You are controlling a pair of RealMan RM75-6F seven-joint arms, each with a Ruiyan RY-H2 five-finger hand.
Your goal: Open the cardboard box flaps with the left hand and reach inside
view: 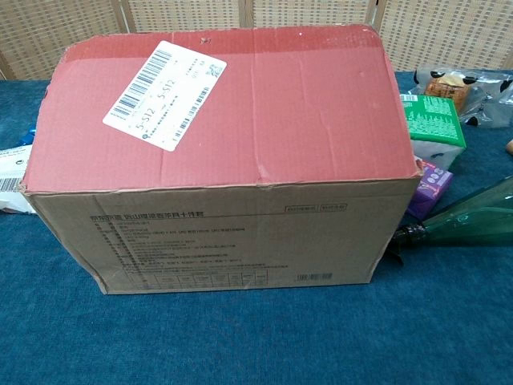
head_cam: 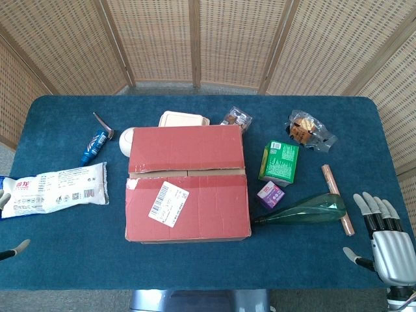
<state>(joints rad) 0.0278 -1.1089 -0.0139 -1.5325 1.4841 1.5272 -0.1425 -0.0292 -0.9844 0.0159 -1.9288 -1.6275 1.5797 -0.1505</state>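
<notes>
Head view: one cardboard box (head_cam: 188, 184), red flaps closed, mid-table; one green glass bottle (head_cam: 304, 210), one white pouch (head_cam: 57, 189). Right hand (head_cam: 385, 239) fingers spread, holding nothing. Left hand (head_cam: 8, 221) barely visible at the edge, can't tell.
Chest view: same box (view: 224, 152), one barcode label (view: 164, 95).

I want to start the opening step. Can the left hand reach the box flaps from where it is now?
Probably yes. The left hand sits at the table edge, and only the white packet lies near its way to the box flaps.

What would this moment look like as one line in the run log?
red-topped cardboard box: flaps closed | left hand: at table edge, state unclear | right hand: open, holding nothing | reach: not begun
</notes>
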